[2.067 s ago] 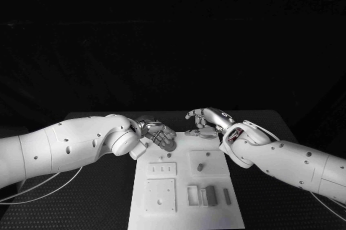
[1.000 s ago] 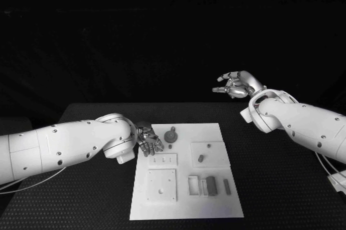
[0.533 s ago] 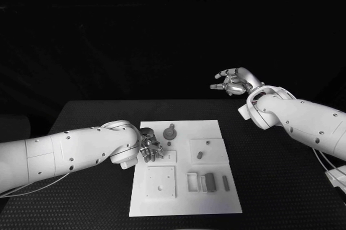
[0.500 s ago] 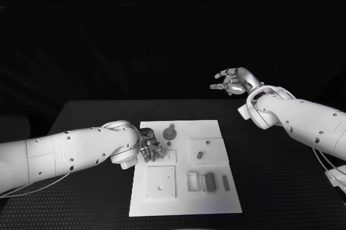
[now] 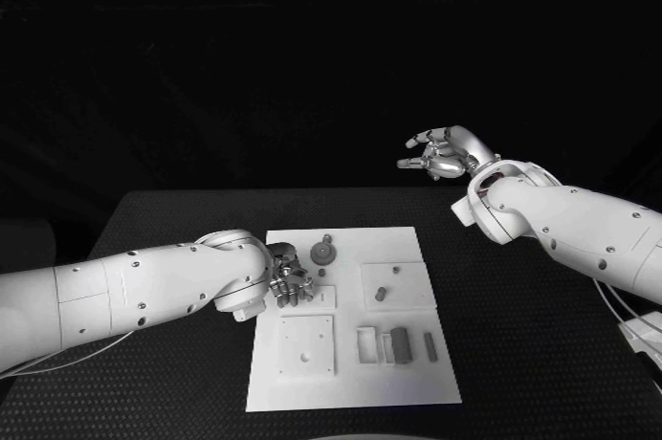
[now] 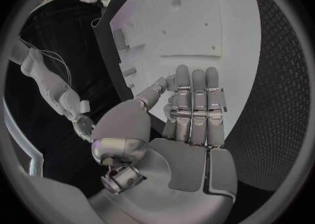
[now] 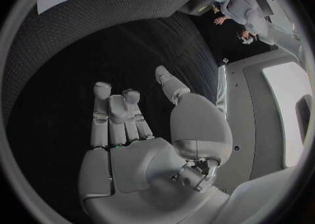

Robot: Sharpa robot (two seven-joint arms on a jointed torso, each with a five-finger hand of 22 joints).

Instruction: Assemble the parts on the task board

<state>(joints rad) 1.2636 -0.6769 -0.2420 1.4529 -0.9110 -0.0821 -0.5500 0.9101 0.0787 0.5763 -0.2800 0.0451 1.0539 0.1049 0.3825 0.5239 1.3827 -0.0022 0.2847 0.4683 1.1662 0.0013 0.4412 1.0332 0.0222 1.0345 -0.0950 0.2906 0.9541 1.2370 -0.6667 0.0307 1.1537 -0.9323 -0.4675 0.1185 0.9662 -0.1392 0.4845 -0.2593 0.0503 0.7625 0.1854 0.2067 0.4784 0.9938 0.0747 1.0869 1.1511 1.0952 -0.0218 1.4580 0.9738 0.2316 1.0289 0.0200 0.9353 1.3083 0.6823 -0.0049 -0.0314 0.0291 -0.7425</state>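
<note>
The white task board [image 5: 353,386] lies in the middle of the table. A round grey part [image 5: 321,253] stands near its far edge, and a small grey peg [image 5: 380,293] sits in a square plate. Two more grey parts [image 5: 399,344] lie beside a white frame toward the near right. My left hand [image 5: 290,275] hovers over the board's left edge; in the left wrist view its fingers [image 6: 193,106] stretch straight over the board [image 6: 197,24] and the thumb and index finger pinch a small part. My right hand [image 5: 439,153] hangs high beyond the table's far right, fingers [image 7: 112,114] loosely spread and empty.
Black textured table [image 5: 538,325] surrounds the board on all sides. My left forearm [image 5: 124,297] lies across the table's left part, and the right forearm [image 5: 580,225] crosses above its right side.
The right hand has moved from the board's far edge out to the back right. The left hand has drawn back to the board's left edge. Little has moved in the last half second.
</note>
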